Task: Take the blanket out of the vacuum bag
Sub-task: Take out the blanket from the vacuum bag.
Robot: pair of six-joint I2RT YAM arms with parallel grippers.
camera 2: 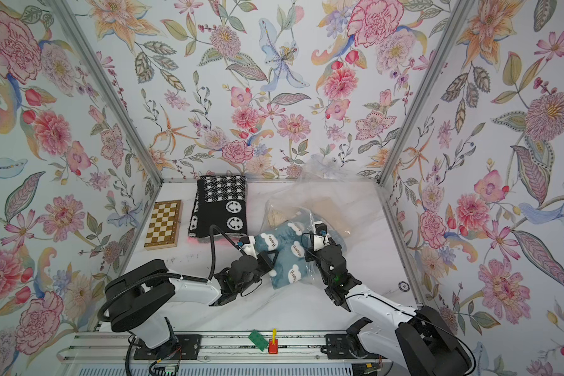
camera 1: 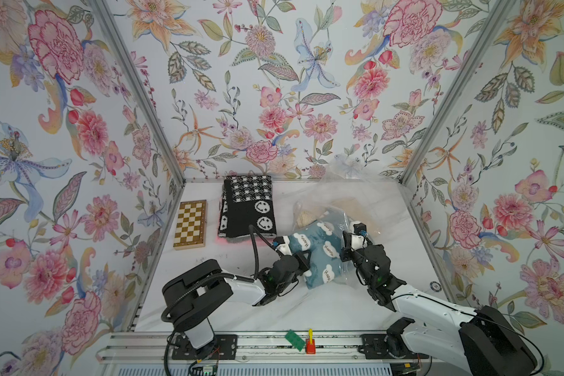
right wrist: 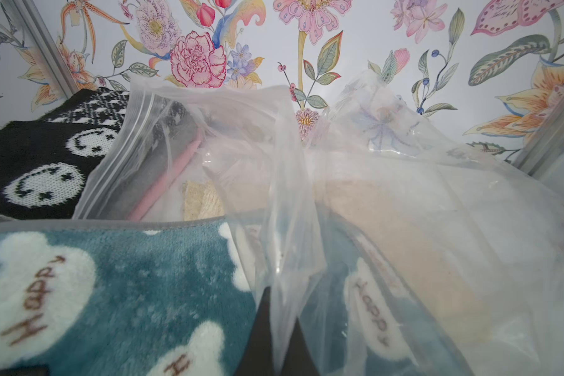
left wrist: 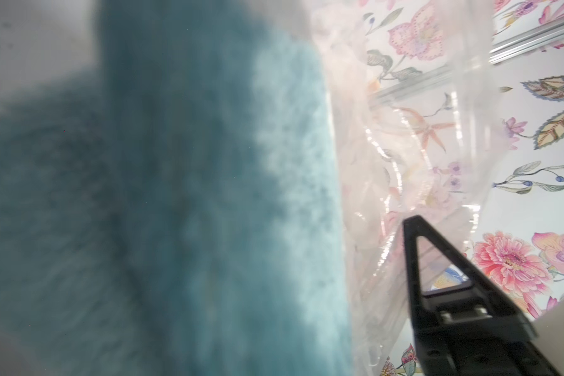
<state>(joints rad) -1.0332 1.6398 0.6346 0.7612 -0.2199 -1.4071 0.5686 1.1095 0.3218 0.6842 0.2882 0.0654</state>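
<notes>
blanket: the blue blanket (camera 1: 319, 257) with white clouds that say "Happy". It sits mid-table, between the two arms.
long axis: pretty much near-to-far in both top views, with a slight bend. The near end points back toward the arm bases, and the far end goes into the bag.
in or out: half and half. The left and near part is bare. In the right wrist view the right part shows only through the film.
bag: the vacuum bag (camera 1: 372, 201) is crumpled clear plastic on the right and far side of the table (camera 1: 323, 312), bunched up against the back wall.
left gripper (camera 1: 303, 262): open at the blanket's left edge. Fuzzy blue fills most of its wrist view.
right gripper (right wrist: 279, 345): pinched closed on a fold of bag film, right beside the blanket.
in the way: film lies draped over the blanket's right side, and some beige fabric (camera 1: 306, 216) sits inside the bag just past the far end.
neighbours: a folded black smiley blanket (camera 1: 248, 208) lies just to the left, near the left gripper. A chessboard (camera 1: 190, 224) sits further left, apart from everything else.
</notes>
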